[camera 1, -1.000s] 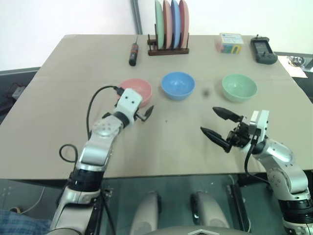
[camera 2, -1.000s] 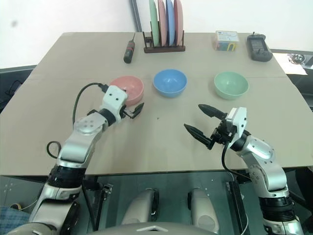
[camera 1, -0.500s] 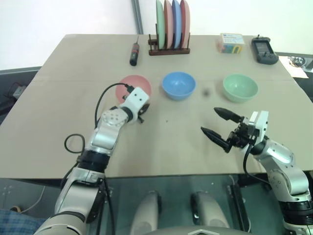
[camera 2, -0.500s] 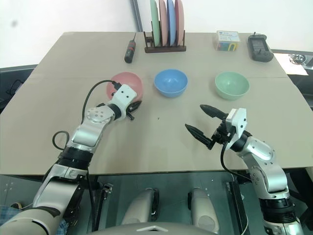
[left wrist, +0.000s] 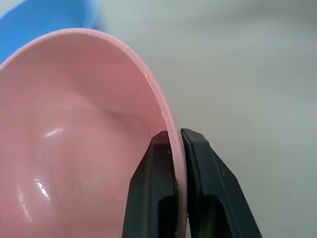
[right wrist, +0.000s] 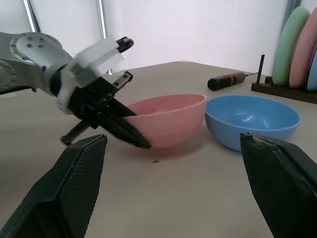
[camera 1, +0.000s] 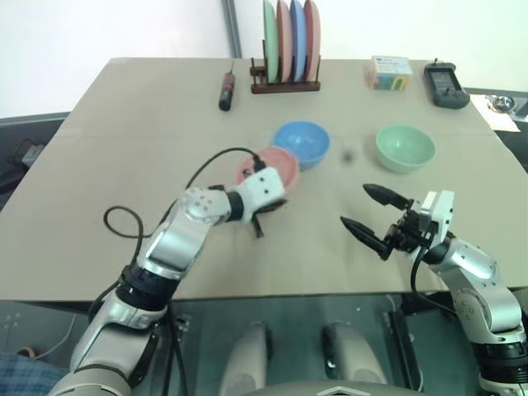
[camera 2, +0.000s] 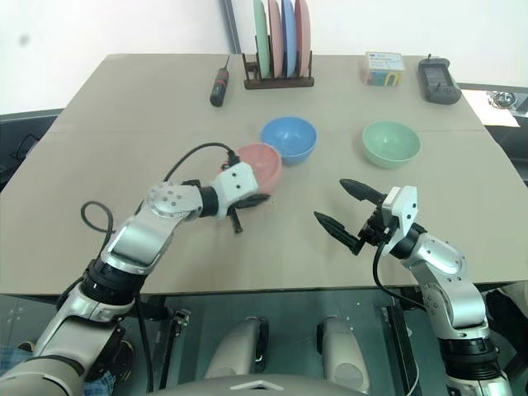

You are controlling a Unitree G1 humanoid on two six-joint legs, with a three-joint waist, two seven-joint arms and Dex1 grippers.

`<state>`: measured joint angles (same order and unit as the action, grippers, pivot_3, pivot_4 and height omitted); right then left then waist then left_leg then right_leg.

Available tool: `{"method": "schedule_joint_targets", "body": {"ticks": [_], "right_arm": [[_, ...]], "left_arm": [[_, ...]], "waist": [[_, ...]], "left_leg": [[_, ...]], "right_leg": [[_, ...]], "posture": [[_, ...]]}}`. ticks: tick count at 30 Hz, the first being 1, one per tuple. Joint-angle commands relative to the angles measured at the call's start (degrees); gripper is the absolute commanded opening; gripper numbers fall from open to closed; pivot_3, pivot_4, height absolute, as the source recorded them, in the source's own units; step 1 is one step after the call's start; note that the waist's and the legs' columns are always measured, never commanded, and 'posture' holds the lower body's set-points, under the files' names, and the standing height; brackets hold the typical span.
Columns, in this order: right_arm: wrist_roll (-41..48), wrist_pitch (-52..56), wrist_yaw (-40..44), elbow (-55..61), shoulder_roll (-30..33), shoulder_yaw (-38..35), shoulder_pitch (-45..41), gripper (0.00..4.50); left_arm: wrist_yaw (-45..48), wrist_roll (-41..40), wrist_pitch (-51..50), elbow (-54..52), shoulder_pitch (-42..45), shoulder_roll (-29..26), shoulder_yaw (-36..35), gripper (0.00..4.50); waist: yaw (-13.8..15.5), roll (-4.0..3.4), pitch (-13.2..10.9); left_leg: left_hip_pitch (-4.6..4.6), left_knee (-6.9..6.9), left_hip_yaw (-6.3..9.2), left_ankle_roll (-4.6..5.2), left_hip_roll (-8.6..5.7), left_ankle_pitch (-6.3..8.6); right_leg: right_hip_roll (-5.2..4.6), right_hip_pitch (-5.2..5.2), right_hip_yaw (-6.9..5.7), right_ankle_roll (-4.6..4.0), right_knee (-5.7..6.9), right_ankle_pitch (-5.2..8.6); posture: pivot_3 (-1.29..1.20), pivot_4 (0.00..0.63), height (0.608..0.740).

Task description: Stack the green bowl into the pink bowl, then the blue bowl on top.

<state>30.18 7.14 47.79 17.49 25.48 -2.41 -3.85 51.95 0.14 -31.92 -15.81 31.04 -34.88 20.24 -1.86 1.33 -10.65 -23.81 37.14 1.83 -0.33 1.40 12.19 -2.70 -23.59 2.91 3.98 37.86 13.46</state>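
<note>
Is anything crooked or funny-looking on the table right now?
Yes. The pink bowl sits tipped, not flat, right beside the blue bowl. The left end effector is pinching its rim, which explains the tilt. The green bowl stands level and apart. Nothing looks spilled or broken.

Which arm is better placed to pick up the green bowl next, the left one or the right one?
Probably the right. The right gripper is open and empty, near the green bowl. The left gripper is shut on the pink bowl rim.
</note>
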Motion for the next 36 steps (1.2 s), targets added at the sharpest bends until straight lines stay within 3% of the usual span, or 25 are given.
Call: {"method": "schedule_joint_targets", "body": {"ticks": [1,4,9,10,12,17,19,29,36], "right_arm": [[0.2,-1.2,0.1,1.2,0.0,-1.0,-0.4,4.50],[0.0,-1.4,0.0,1.2,0.0,-0.9,-0.3,4.50],[-0.3,-1.4,-0.3,1.2,-0.3,-1.0,-0.1,4.50],[-0.3,-1.5,-0.3,1.3,-0.3,-1.0,0.0,4.50],[-0.3,-1.5,-0.3,1.3,-0.3,-0.9,0.2,4.50],[-0.4,-1.8,0.0,0.5,-0.3,-0.8,-0.1,4.50],[-0.4,-2.0,0.3,0.2,-0.1,-0.9,-0.2,4.50],[-1.8,-2.5,1.7,-3.7,3.7,-3.4,-2.1,4.50],[-16.7,-8.9,-1.3,-22.8,11.1,-2.1,-14.9,4.50]], "left_arm": [[4.6,-0.4,0.1,-4.4,1.5,-1.1,3.8,0.03],[4.8,3.4,4.7,-2.8,2.9,-0.3,7.9,0.03],[3.7,3.4,5.4,-1.4,3.4,3.0,8.2,0.03],[3.4,3.6,6.6,-0.9,3.3,3.3,8.0,0.81],[2.9,2.7,6.8,-0.3,2.9,4.2,6.9,1.47],[2.3,2.0,8.5,0.0,1.9,4.1,4.9,3.85],[1.9,1.2,8.1,-0.6,1.3,4.2,3.4,4.47],[-1.3,-13.9,4.7,-8.1,-8.7,6.2,-14.8,4.47],[-4.8,-26.0,8.5,-11.4,-24.9,9.4,-31.8,4.47]], "waist": [[0.0,0.00,0.0],[0.0,0.00,0.0],[0.1,0.00,0.0],[0.1,0.00,0.0],[0.0,0.00,0.0],[0.0,0.00,0.0],[0.0,0.00,0.0],[-0.1,0.00,0.0],[-0.4,-0.01,0.0]], "left_leg": [[0.01,0.00,0.00,0.00,0.00,0.00],[0.01,0.00,0.00,0.00,0.00,0.00],[-0.03,0.02,0.00,0.00,-0.01,0.00],[-0.02,0.02,0.00,0.00,-0.01,0.00],[0.00,0.02,0.01,0.00,0.00,0.00],[0.00,0.03,0.01,0.01,0.00,0.00],[0.00,0.02,0.01,0.01,0.00,0.00],[0.01,0.03,-0.01,0.00,0.02,0.00],[0.09,0.05,-0.09,0.01,0.02,0.00]], "right_leg": [[0.00,0.00,0.00,0.03,0.00,0.02],[0.01,0.00,0.00,0.04,0.01,0.03],[0.01,0.00,0.00,0.05,-0.01,0.03],[0.01,0.00,0.00,0.05,-0.01,0.03],[0.01,0.00,0.00,0.05,0.01,0.03],[0.01,0.00,0.01,0.06,0.02,0.03],[0.01,0.00,0.00,0.06,0.01,0.03],[0.00,0.00,0.02,-0.02,0.02,-0.02],[0.00,0.00,0.08,-0.13,0.05,-0.09]], "posture": [[0.00,0.150,0.740],[0.00,0.150,0.740],[0.00,0.150,0.740],[0.00,0.150,0.740],[0.00,0.150,0.740],[0.00,0.150,0.740],[0.00,0.150,0.740],[0.00,0.150,0.740],[0.00,0.150,0.740]]}}
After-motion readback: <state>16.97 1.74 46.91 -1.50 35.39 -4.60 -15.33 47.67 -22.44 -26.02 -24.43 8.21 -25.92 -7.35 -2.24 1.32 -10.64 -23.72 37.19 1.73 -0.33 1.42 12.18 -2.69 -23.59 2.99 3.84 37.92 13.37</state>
